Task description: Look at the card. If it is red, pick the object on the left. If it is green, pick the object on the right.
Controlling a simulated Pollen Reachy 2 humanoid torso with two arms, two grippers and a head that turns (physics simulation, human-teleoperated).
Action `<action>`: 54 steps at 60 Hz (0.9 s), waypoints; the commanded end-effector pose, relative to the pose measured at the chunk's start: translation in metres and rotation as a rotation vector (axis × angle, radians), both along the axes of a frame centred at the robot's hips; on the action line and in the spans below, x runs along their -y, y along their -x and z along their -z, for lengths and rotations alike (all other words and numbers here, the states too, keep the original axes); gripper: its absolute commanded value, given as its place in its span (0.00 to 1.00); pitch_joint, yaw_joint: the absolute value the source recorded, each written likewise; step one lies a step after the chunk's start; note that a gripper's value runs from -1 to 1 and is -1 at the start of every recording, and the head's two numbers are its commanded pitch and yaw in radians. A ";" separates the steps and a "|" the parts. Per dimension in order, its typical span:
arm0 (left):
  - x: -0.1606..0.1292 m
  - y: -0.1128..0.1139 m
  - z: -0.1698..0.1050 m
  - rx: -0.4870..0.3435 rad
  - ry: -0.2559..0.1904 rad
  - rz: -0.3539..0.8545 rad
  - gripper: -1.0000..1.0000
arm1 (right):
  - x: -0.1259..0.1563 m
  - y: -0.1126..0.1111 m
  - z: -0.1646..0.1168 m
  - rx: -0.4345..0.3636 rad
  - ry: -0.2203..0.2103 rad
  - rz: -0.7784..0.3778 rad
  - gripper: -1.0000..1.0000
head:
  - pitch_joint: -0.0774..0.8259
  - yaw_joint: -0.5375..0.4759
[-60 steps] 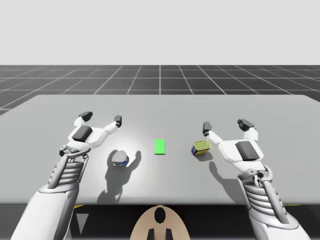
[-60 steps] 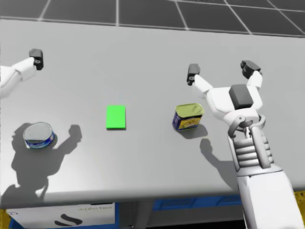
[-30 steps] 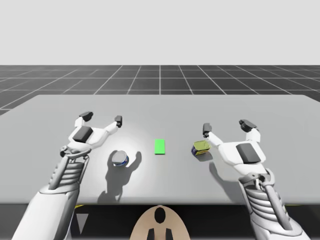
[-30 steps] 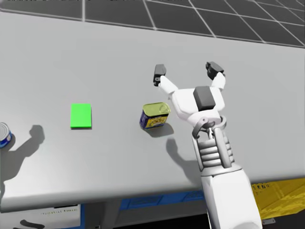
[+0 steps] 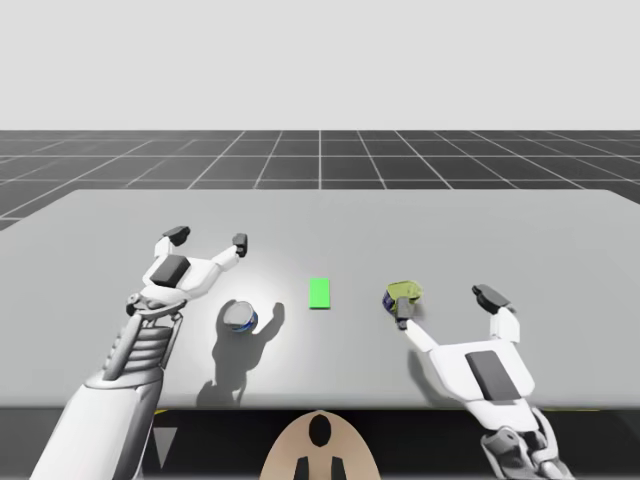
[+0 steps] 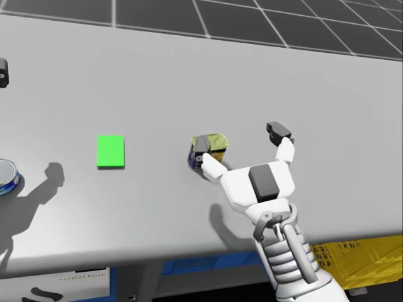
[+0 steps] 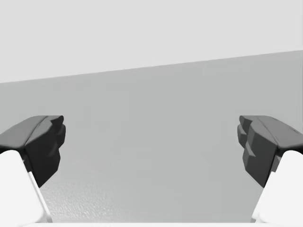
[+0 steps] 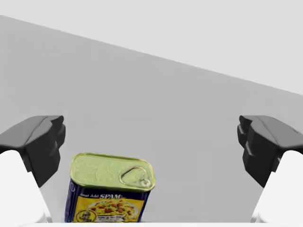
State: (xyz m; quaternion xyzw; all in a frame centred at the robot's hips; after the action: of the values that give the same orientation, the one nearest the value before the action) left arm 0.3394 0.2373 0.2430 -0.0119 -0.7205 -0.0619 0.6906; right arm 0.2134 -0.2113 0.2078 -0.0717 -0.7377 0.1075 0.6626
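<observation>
Blue tin point(image 8: 112, 189): upright on the table point(image 5: 560, 230), right of the green card point(image 5: 319, 293), just ahead of my right gripper point(image 8: 151, 142).
Right gripper: jaws spread wide, holding nothing.
Card: flat, between tin and can point(image 5: 239, 317).
Can: near my left gripper point(image 5: 208, 237).
Left gripper: jaws spread wide, holding nothing.
</observation>
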 end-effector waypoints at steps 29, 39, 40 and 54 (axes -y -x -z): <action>-0.001 0.000 0.002 0.006 0.004 -0.016 0.00 | -0.023 -0.046 0.077 -0.309 -0.242 -0.055 0.00 | 0.83 0.24; -0.002 0.000 0.002 0.006 0.004 -0.019 0.00 | -0.023 -0.071 0.078 -0.343 -0.278 -0.049 0.00 | 0.83 0.23; -0.002 0.000 0.002 0.006 0.004 -0.020 0.00 | -0.023 -0.072 0.078 -0.345 -0.282 -0.048 0.00 | 0.83 0.23; -0.002 -0.001 0.003 0.003 0.001 -0.019 0.00 | -0.026 -0.086 0.079 -0.374 -0.308 -0.069 0.02 | 0.83 0.23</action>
State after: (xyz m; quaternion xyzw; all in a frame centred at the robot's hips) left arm 0.3397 0.2391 0.2407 -0.0057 -0.7220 -0.0547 0.6897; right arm 0.2937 -0.2015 0.1336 0.0433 -0.6234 0.0493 0.7791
